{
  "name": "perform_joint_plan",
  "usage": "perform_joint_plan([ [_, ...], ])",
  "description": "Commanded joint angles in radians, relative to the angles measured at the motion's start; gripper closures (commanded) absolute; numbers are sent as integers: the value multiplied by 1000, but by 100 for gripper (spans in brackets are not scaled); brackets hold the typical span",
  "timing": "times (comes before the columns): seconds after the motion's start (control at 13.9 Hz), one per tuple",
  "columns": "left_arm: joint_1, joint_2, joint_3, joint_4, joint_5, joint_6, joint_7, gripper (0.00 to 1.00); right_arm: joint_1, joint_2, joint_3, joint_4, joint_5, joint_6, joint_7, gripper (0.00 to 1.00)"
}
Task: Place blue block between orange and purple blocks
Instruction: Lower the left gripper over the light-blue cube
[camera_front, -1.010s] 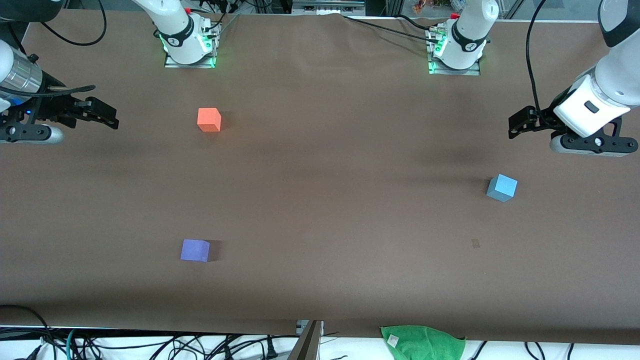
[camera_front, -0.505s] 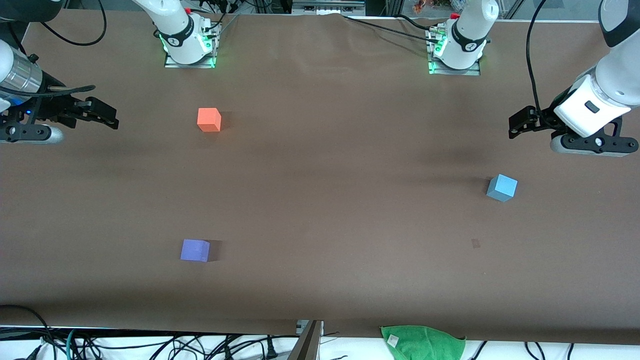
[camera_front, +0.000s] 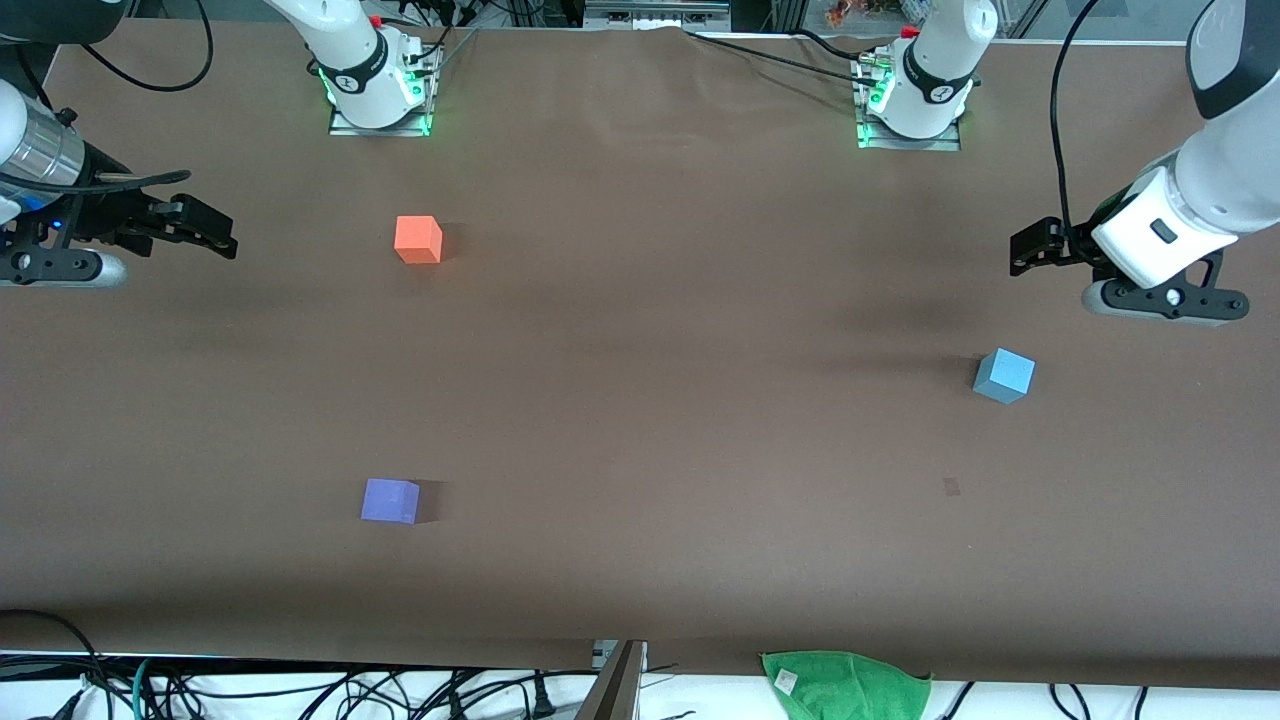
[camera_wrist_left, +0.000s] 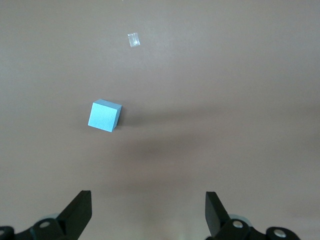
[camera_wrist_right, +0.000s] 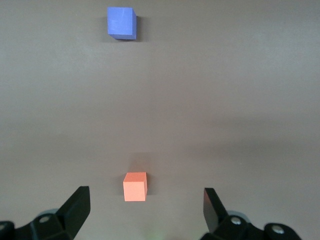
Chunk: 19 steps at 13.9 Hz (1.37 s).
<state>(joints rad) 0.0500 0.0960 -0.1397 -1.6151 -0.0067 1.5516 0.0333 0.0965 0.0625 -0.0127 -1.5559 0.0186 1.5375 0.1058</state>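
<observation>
Toward the left arm's end of the brown paper-covered table (camera_front: 640, 330) sits the small light sky-blue matte cube (camera_front: 1003, 375), resting flat and turned a little on its base so that one corner points at the front camera; it touches nothing. Well apart from it, toward the right arm's end, stand the bright orange matte cube (camera_front: 418, 240) and, nearer to the front camera, the violet-purple matte cube (camera_front: 390, 500), with a stretch of bare table between them where the blue one belongs. Up in the air over the table, close to the blue cube but not above it, hangs the left gripper (camera_front: 1035, 247); its wrist view shows the two black fingers spread wide with nothing between them (camera_wrist_left: 147, 212) and the blue cube (camera_wrist_left: 104, 116) lying ahead on the surface. Over the table edge at its own end, the right gripper (camera_front: 215, 235) waits, jaws likewise spread and empty (camera_wrist_right: 146, 207), looking down on the orange cube (camera_wrist_right: 135, 186) and purple cube (camera_wrist_right: 121, 22). Judging by its look, the blue cube is probably light and stiff, perhaps foam or painted wood, with a matte skin that should not slip. A hold across two opposite flat faces, fingers squared to its turned sides, seems best; pinching across corners would likely spin or squirt it away.
</observation>
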Motion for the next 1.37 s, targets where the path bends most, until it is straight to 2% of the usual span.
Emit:
perform_joint_plan([
  [0.0, 28, 53, 5, 32, 25, -24, 123, 0, -4, 2, 2, 16, 7, -3, 2, 0],
  [0.22, 71, 129, 5, 24, 71, -16, 294, 0, -4, 2, 2, 16, 7, -2, 2, 0],
  [0.43, 117, 194, 3, -6, 76, 77, 333, 0, -4, 2, 2, 16, 7, -2, 2, 0],
  [0.79, 133, 208, 6, -215, 77, 407, 329, 0, -4, 2, 2, 16, 7, -2, 2, 0],
  [1.01, 140, 220, 5, -339, 135, 598, 318, 0, -4, 2, 2, 16, 7, -2, 2, 0],
  [1.3, 159, 226, 6, -457, 186, 781, 320, 0, -4, 2, 2, 16, 7, -2, 2, 0],
])
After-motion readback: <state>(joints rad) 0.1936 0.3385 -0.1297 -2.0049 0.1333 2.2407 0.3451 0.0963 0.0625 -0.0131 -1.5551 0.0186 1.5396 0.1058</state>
